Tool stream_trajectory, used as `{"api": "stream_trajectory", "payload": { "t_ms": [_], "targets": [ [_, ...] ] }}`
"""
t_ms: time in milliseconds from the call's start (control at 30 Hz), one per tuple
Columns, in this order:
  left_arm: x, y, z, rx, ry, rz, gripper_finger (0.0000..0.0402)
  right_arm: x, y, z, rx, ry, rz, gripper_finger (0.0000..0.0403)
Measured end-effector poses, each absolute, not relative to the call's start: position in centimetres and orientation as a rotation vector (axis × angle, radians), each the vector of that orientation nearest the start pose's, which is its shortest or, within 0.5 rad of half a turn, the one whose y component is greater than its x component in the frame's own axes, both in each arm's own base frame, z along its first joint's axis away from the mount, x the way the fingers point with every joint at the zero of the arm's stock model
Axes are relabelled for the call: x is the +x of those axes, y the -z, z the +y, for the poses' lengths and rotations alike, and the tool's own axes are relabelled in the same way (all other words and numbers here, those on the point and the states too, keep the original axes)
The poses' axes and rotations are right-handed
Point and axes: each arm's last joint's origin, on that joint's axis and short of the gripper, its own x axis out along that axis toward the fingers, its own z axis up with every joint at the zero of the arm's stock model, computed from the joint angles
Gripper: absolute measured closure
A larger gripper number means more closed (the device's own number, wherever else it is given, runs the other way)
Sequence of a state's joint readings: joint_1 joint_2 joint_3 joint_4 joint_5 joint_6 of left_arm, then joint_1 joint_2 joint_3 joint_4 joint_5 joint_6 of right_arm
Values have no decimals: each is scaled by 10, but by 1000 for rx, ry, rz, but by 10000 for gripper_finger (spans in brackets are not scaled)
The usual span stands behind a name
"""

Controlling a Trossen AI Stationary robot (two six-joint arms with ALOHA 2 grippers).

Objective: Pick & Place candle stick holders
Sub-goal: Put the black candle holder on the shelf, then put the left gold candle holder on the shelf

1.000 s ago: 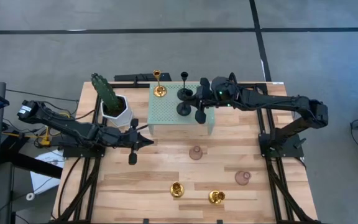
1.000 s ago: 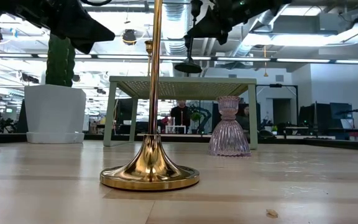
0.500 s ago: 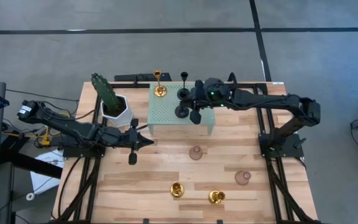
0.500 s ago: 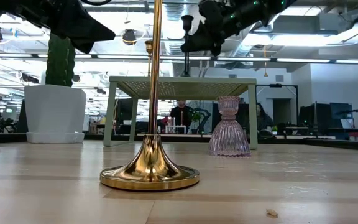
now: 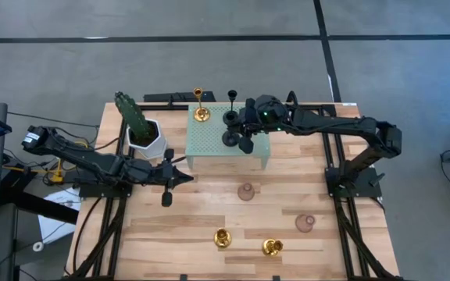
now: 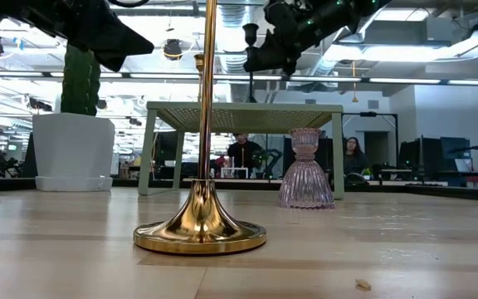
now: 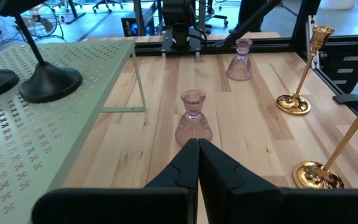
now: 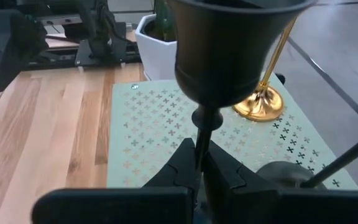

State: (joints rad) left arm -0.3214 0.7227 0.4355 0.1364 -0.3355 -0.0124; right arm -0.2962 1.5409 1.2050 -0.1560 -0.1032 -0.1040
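My right gripper (image 5: 244,143) is over the pale green perforated stand (image 5: 209,148), shut on a black candle stick holder (image 8: 235,43). The holder's base (image 5: 230,139) is at the stand's top. A second black holder (image 5: 231,117) and a gold holder (image 5: 200,114) stand on their bases at the stand's far side. Two mauve holders (image 5: 246,191) (image 5: 305,223) and two gold holders (image 5: 222,237) (image 5: 271,247) stand on the table. My left gripper (image 7: 197,146) is shut and empty, left of the stand, pointing at the nearer mauve holder (image 7: 193,118). My right gripper pinches the black holder's thin stem (image 8: 205,127) just below its cup, between its two fingers. The fingers come from the table's right and lie across the stem. The holder stays about upright. The high view shows its base, but I cannot tell whether it rests on the stand.
A green cactus in a white pot (image 5: 141,129) stands left of the stand at the far left. The near gold holder (image 6: 200,232) fills the low view's front. People sit in the room behind the table.
My right gripper has gone toward the table's left and down with the black holder. The holder's base, which hung clear above the stand, has come down to the stand's top.
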Motion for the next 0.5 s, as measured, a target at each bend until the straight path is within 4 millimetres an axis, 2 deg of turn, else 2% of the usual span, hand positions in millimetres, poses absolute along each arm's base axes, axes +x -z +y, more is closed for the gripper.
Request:
{"api": "stream_trajectory", "payload": {
  "t_ms": [133, 500],
  "targets": [
    [162, -252, -44, 36, -15, 143, 394, 334, -298, -99, -7, 167, 488, 379],
    [162, -252, -44, 36, -15, 143, 394, 326, -304, -97, -20, 182, 500, 247]
  ]
}}
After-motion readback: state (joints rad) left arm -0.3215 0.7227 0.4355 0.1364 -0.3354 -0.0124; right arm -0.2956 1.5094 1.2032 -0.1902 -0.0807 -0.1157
